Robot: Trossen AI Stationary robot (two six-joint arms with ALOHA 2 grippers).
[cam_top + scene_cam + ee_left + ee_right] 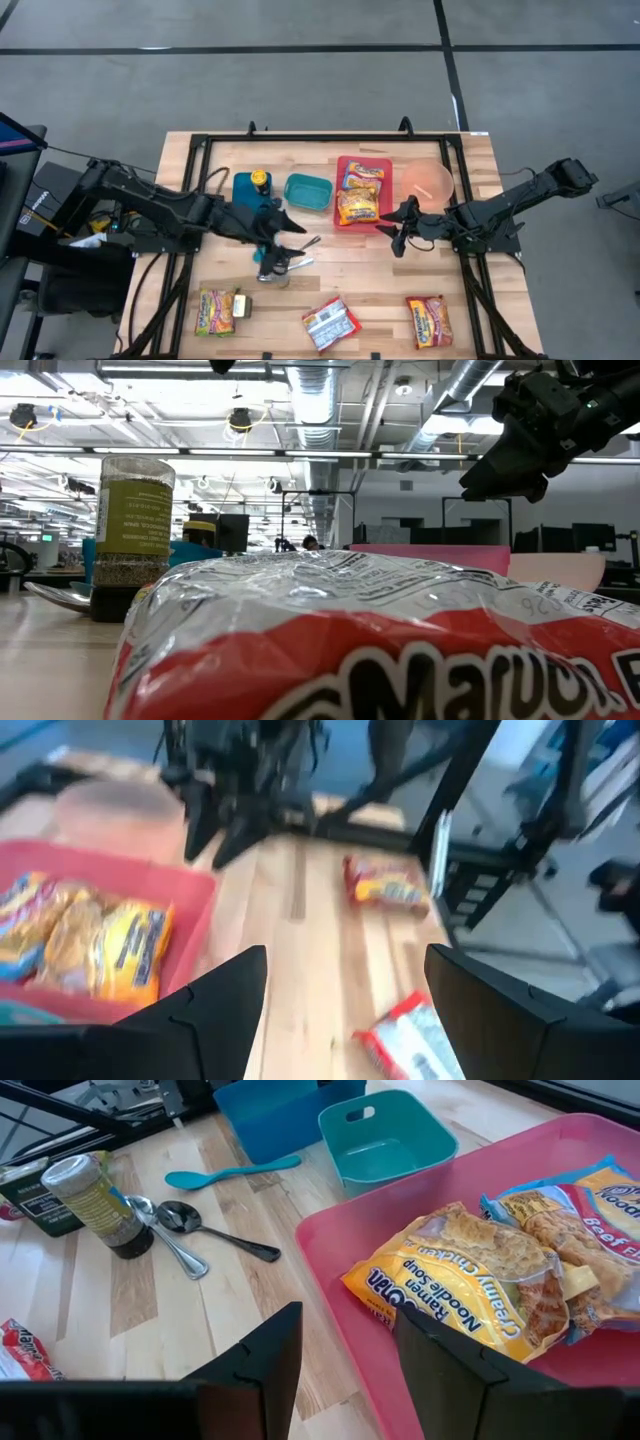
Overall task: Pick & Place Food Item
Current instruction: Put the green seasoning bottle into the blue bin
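Two noodle packs lie in the red tray (352, 165): a yellow creamy-chicken pack (460, 1280) and a beef pack (590, 1210). Three more packs rest flat on the table near its front edge: one at the left (215, 310), a red-and-white one (330, 322) in the middle, one at the right (428, 320). My left gripper (298, 225) hangs open above the table, between the blue bin and the tray, with nothing between its fingers (345, 960). My right gripper (385, 232) is open and bare by the tray's near right corner (347, 1320).
A teal bin (308, 192) and a blue bin (243, 192) with a yellow-lidded jar (260, 180) stand left of the tray; a pink bowl (428, 182) stands to its right. A spice jar (275, 270), metal spoons (190, 1230) and a teal spoon (230, 1172) lie below my left gripper.
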